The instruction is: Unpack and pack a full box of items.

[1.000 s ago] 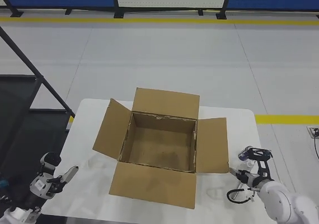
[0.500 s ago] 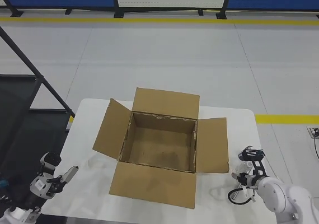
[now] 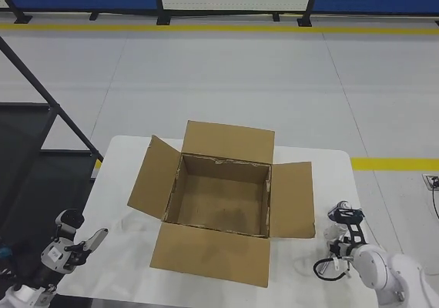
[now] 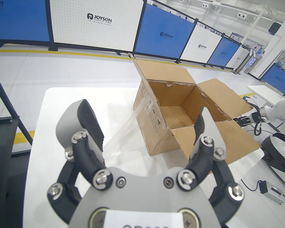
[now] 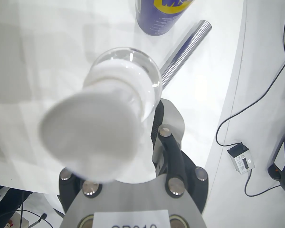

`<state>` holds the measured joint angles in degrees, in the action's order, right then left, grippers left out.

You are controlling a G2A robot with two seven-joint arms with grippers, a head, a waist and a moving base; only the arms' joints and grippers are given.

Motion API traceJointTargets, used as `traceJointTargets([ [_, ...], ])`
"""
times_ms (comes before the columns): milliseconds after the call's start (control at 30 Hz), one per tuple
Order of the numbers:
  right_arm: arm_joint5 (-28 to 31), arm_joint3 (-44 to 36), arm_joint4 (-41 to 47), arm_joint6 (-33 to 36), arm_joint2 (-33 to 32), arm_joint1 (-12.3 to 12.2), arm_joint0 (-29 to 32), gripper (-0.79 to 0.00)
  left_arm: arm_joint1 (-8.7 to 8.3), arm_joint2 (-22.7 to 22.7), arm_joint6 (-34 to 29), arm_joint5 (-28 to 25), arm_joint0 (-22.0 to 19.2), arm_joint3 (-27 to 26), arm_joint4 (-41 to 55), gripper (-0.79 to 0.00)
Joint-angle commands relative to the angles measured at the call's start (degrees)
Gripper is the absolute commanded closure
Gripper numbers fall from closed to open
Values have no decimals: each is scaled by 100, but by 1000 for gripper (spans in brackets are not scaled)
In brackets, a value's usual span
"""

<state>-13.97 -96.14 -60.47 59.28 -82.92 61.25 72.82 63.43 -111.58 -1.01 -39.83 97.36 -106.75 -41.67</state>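
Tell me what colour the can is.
The can is blue with yellow, clearest in right wrist view.

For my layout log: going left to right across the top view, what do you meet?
In order: left gripper → open cardboard box → right gripper, holding a clear bottle.

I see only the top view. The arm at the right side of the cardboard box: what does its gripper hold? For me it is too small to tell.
Observer: The right gripper is shut on a clear bottle with a white cap.
Operator: Is anything standing near it?
Observer: Yes, a blue spray can stands on the table just beyond the bottle.
Operator: And the other arm, is it carrying something?
Observer: No. The left gripper is open with nothing between its fingers, and it faces the cardboard box.
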Motion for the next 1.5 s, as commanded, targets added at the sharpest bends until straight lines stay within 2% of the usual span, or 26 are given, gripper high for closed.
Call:
traceJointTargets([
  [0, -22, 27, -31, -25, 31, 7, 2, -354, 0, 0, 0, 0, 0, 0, 0, -785],
  [367, -309, 199, -171, -310, 188, 72, -124, -326, 0, 0, 0, 0, 0, 0, 0, -785],
  [600, -285, -69, -30, -429, -96, 60, 194, -351, 0, 0, 0, 0, 0, 0, 0, -785],
  [767, -387, -21, -65, -486, -34, 85, 225, -345, 0, 0, 0, 0, 0, 0, 0, -785],
  [1000, -490, -30, -71, -938, -5, 123, 409, -345, 0, 0, 0, 0, 0, 0, 0, -785],
  [1467, -1009, -455, -558, -1424, 134, 200, 814, -345, 0, 0, 0, 0, 0, 0, 0, -785],
])
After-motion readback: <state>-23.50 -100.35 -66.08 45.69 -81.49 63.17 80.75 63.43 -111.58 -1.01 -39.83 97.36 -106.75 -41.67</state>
